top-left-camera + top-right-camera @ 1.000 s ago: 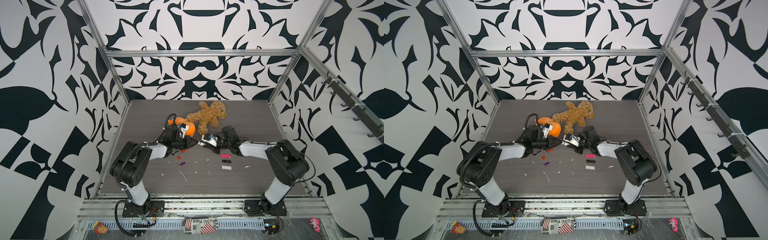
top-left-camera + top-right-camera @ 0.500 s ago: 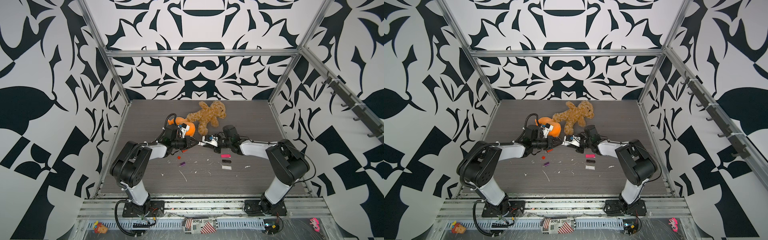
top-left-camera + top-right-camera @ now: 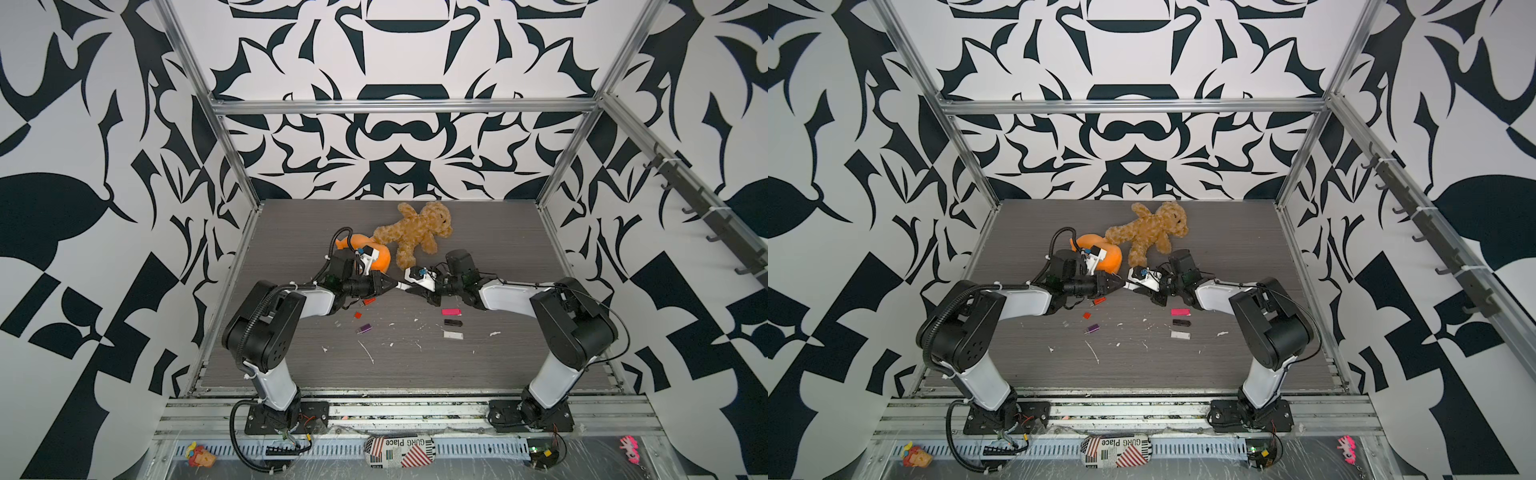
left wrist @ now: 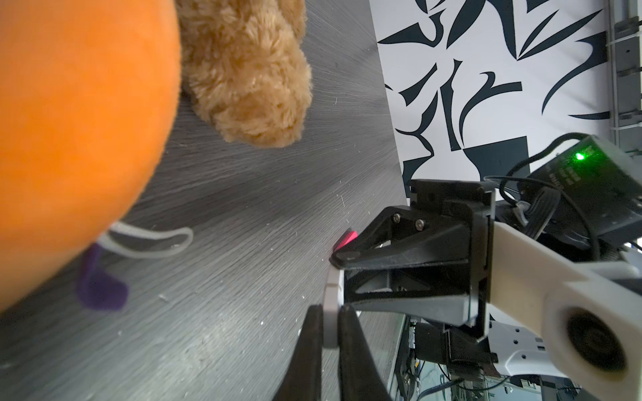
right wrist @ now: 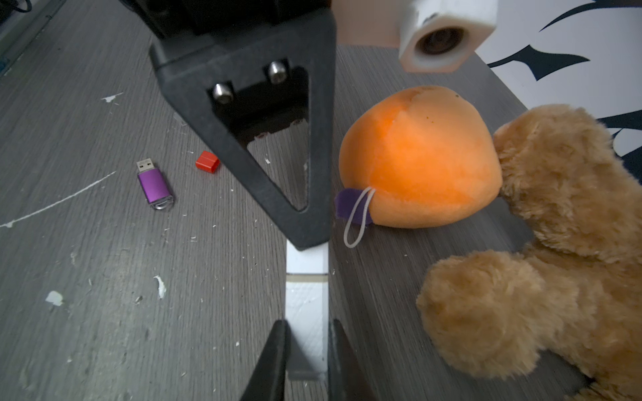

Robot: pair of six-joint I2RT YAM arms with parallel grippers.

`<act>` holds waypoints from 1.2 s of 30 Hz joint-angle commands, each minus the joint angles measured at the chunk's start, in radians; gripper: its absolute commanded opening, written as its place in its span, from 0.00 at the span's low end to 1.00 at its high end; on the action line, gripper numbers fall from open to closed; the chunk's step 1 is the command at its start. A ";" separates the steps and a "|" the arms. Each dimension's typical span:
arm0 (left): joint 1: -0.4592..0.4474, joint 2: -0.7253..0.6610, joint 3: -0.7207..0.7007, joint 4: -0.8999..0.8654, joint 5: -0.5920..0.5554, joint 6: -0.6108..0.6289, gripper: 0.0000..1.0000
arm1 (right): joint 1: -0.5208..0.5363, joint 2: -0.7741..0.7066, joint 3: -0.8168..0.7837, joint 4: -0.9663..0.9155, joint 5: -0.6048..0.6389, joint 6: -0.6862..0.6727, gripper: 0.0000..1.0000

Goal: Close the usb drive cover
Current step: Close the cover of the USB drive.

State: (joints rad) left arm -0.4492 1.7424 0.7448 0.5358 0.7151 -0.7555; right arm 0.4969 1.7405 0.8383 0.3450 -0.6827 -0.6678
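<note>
1. My left gripper (image 4: 330,310) is closed almost fully on one end of the white USB drive (image 5: 306,302); only the drive's thickness keeps the jaws apart.
2. My right gripper (image 5: 306,326) is clamped across the drive's wider side on the opposite end. The drive bridges my two tips above the middle of the table (image 3: 498,249).
3. A thin seam crosses the drive between my tips. I cannot tell which side of it is the cover.
4. On the table lies a purple USB drive (image 5: 154,185) with its metal plug bare, and near it a red cap (image 5: 207,162).
5. On my right side a pink drive (image 3: 451,311), a black drive (image 3: 453,322) and a white capped drive (image 3: 453,335) lie in a row.
6. An orange plush (image 5: 417,156) touches a teddy bear (image 5: 538,243).
7. The only writing I can read is "GURG Place", on a flag-patterned card (image 3: 401,449) at the near edge, off the table.
</note>
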 commanded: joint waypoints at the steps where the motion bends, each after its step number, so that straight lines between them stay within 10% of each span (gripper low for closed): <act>1: -0.051 0.039 0.005 -0.014 0.030 -0.002 0.09 | 0.042 -0.030 0.080 0.224 -0.142 0.026 0.05; 36: -0.072 0.117 0.053 -0.054 0.095 0.005 0.04 | 0.079 0.037 0.158 0.404 -0.121 0.065 0.00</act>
State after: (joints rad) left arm -0.4492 1.8095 0.8005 0.5629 0.6590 -0.7578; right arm 0.4984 1.8469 0.8673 0.4885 -0.6453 -0.5510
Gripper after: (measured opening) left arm 0.108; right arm 0.196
